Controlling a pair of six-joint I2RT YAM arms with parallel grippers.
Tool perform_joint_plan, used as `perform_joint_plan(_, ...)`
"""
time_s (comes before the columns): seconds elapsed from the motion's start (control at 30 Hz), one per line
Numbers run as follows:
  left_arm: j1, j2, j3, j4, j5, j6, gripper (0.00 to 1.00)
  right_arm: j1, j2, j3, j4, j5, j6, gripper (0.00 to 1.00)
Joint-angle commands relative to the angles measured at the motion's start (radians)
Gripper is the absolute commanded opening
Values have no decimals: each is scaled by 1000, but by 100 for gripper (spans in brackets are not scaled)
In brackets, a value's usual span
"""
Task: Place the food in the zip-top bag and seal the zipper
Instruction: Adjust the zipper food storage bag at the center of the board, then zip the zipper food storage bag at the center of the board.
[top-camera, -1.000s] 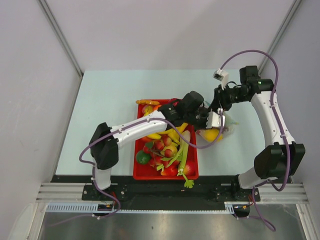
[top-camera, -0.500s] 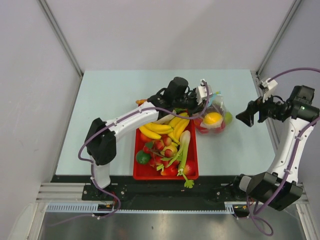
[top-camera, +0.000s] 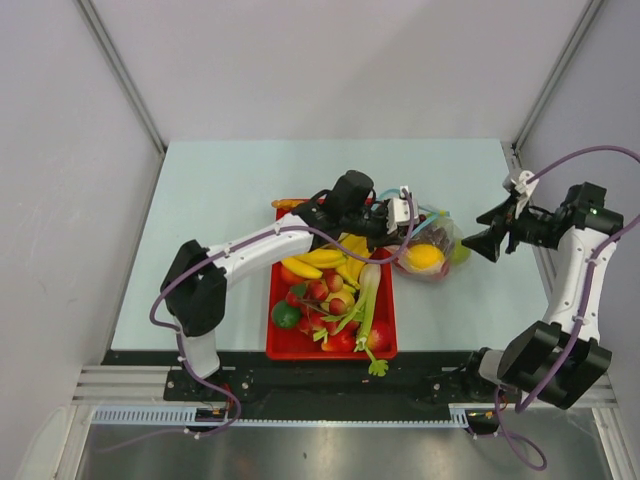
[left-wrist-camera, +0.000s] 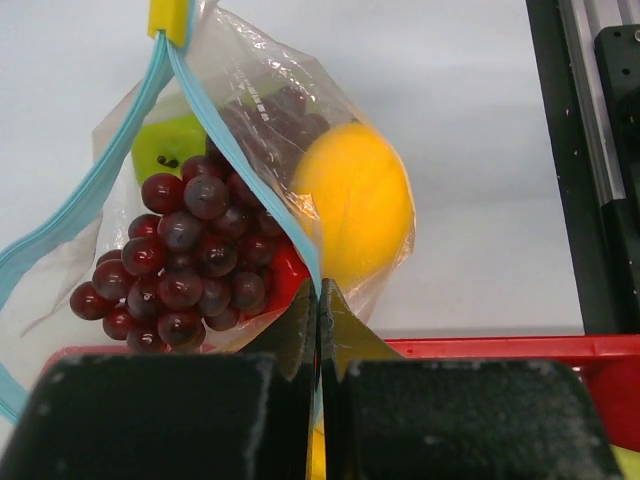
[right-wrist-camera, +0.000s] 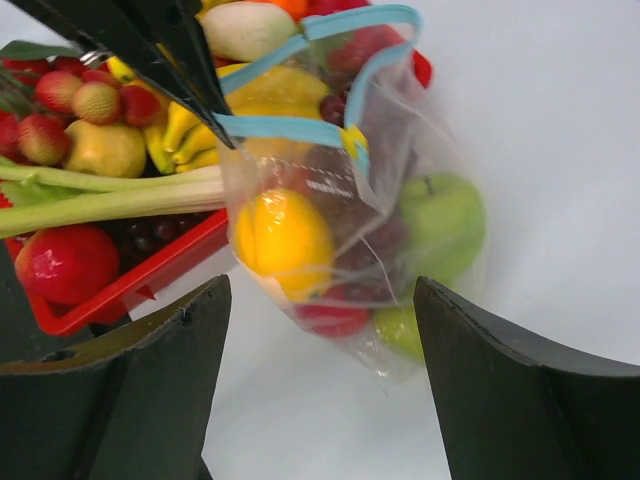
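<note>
left gripper (left-wrist-camera: 318, 300), clamped on the zipper (left-wrist-camera: 245, 165), holds the part-filled zip-top bag (top-camera: 430, 255) beside the red tray (top-camera: 270, 345). right gripper (top-camera: 492, 240) gapes empty, well apart; sealing probably comes next, needing it pinching along that strip.

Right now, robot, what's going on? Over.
Left gripper shut on zipper. Right gripper open, clear of bag. Bag holds fruit, mouth unsealed. Nothing blocking.

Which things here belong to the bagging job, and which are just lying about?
Job: zip-top bag, its zipper, lemon and grapes inside it, left claw shut on the zipper.
Lying about: bananas and celery, red tray, merely holding the food.
</note>
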Motion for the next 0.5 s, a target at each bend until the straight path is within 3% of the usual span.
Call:
perform_joint_plan(0.0,-5,-63,-9,-11,34,59,0,69,9,-6,-37,-57,-142,77)
perform_joint_plan(0.3,-5,-57,-9,-15,54,76,0,149,20,-63,225,8,-56,73)
perform_joint_plan(0.47,-5,-45,11,-32,57,84,0,178,35,-83,272,22,-82,69)
